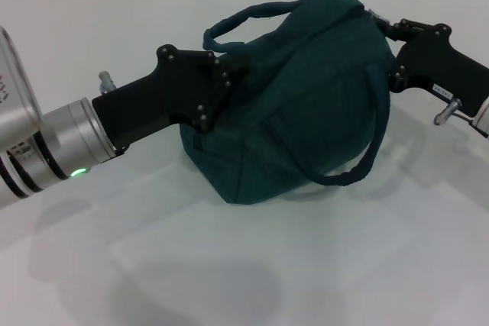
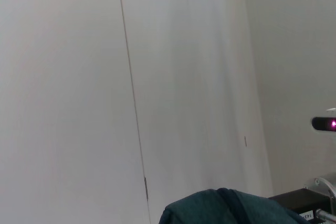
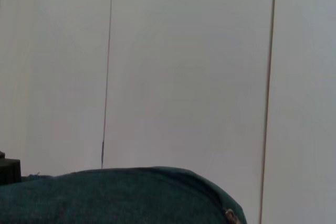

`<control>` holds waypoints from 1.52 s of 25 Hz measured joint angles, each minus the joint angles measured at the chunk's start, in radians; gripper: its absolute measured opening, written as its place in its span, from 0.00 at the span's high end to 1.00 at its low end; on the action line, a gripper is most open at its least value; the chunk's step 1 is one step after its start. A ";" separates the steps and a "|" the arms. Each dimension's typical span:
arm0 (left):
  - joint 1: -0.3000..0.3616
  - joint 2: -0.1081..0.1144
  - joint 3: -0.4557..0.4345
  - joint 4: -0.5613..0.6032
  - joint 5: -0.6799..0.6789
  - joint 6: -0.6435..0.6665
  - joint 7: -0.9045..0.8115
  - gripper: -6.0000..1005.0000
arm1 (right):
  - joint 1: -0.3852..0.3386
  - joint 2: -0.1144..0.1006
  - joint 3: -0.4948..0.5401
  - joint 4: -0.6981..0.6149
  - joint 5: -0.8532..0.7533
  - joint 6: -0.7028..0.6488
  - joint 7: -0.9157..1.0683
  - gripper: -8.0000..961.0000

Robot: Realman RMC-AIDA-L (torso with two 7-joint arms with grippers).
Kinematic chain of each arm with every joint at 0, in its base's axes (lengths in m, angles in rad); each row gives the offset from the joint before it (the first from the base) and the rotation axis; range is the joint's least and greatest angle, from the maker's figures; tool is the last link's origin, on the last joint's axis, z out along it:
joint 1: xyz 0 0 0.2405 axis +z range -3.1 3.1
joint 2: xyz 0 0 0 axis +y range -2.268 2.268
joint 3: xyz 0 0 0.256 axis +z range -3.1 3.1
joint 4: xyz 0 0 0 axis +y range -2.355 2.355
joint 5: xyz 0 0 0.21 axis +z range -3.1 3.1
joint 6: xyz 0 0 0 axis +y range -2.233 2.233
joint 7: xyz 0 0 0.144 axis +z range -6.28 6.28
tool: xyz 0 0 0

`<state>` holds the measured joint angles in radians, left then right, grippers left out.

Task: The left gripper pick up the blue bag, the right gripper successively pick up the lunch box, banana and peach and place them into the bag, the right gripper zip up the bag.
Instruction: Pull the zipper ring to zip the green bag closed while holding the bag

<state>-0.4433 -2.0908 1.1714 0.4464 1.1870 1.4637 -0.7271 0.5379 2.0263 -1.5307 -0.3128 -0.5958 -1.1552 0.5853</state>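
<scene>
Zipping stage, by the look of it: blue bag sitting centre frame on the white desk, bulging and closed over along its top, no lunch box, banana or peach anywhere outside, so presumably packed within. One rope handle arching at upper centre, the other drooping down the bag's right face.

Left end effector at centre left, pressed against the bag's left shoulder just under the upper handle; fingertips buried in or behind the fabric, so spread or pinching cannot be told. Right end effector at upper right, touching the bag's top right corner where a small metal zipper part glints; fingertips likewise hidden, grip state not readable.

Right wrist view: only a teal hump along the bottom edge with a metal bit at its lower right corner. Left wrist view: bag top at bottom centre.

For a clean finish, best to keep the left side braced so the fabric stays taut, and to draw the pull straight along the zipper line, never upward. Risk: bag sliding or cloth bunching into the teeth.
</scene>
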 joint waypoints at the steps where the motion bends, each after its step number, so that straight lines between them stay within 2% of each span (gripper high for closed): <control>1: 0.000 0.000 0.000 0.000 0.000 0.000 0.000 1.00 | -0.001 0.000 0.000 0.000 0.000 0.000 -0.001 0.65; 2: 0.000 0.000 0.000 -0.001 0.000 0.000 0.000 1.00 | -0.001 0.000 0.001 0.000 0.000 -0.001 -0.001 0.66; 7: -0.001 -0.001 -0.004 -0.020 -0.016 -0.001 0.013 1.00 | -0.004 0.000 0.008 0.003 0.024 0.001 -0.005 0.89; 10: -0.003 -0.001 -0.004 -0.034 -0.037 -0.002 0.036 1.00 | -0.004 -0.001 0.009 0.020 0.071 0.009 -0.012 0.97; 18: -0.013 0.001 -0.004 -0.038 -0.054 -0.032 0.032 1.00 | -0.012 -0.005 0.009 0.026 0.088 0.075 -0.005 0.97; 26: -0.033 0.001 0.002 -0.043 -0.057 -0.011 0.028 1.00 | -0.016 -0.003 0.002 0.021 0.088 0.070 -0.009 0.97; 34: -0.036 -0.007 0.003 -0.108 -0.198 0.026 0.065 0.94 | -0.016 -0.001 -0.001 0.018 0.086 0.060 -0.005 0.97; 38: -0.050 -0.006 0.004 -0.112 -0.224 0.030 0.022 0.91 | -0.020 0.000 0.000 0.021 0.088 0.042 -0.005 0.97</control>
<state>-0.4937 -2.0971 1.1751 0.3345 0.9629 1.4937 -0.7051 0.5183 2.0264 -1.5311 -0.2917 -0.5077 -1.1127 0.5802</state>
